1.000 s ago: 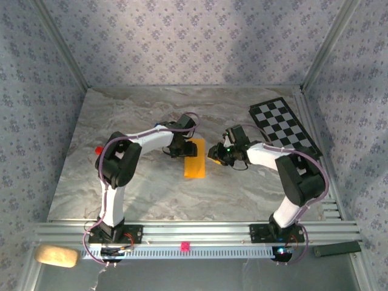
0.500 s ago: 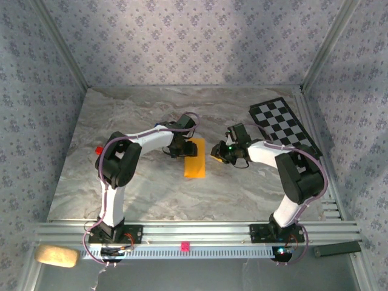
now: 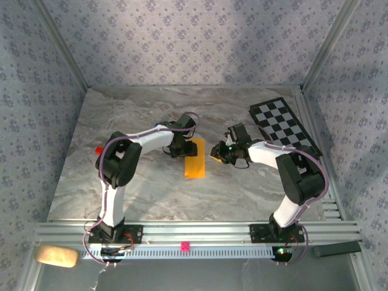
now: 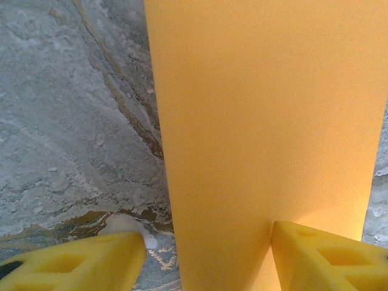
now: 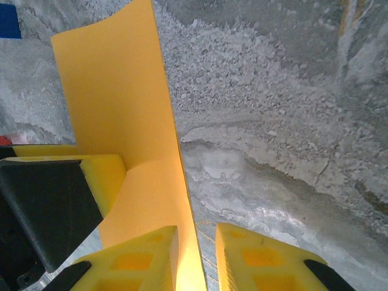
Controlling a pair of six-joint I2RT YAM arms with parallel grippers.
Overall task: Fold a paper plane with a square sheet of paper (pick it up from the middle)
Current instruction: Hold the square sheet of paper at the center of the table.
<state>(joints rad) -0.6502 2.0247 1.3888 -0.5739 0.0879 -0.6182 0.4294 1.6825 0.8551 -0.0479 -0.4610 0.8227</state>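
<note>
The square sheet of paper (image 3: pixel 195 159) lies on the marble table (image 3: pixel 145 194) as a narrow orange-yellow strip. My left gripper (image 3: pixel 181 147) is at its far left corner. In the left wrist view the gripper (image 4: pixel 208 236) is open, one yellow finger (image 4: pixel 79 260) on the table and the other (image 4: pixel 327 254) at the paper (image 4: pixel 260 121). My right gripper (image 3: pixel 216 152) is just right of the strip. In the right wrist view it (image 5: pixel 197 233) stands open by a narrow gap, with the paper's (image 5: pixel 115 91) right edge showing beyond that gap, clear of the fingers.
A black-and-white checkered board (image 3: pixel 284 126) lies at the back right of the table. A small red object (image 3: pixel 97 148) sits by the left arm's elbow. A blue patch (image 5: pixel 9 21) shows beyond the paper in the right wrist view. The aluminium rail (image 3: pixel 200 233) runs along the near edge.
The right gripper's jaws have narrowed beside the paper and it has shifted slightly. The left arm and the paper have hardly moved.
</note>
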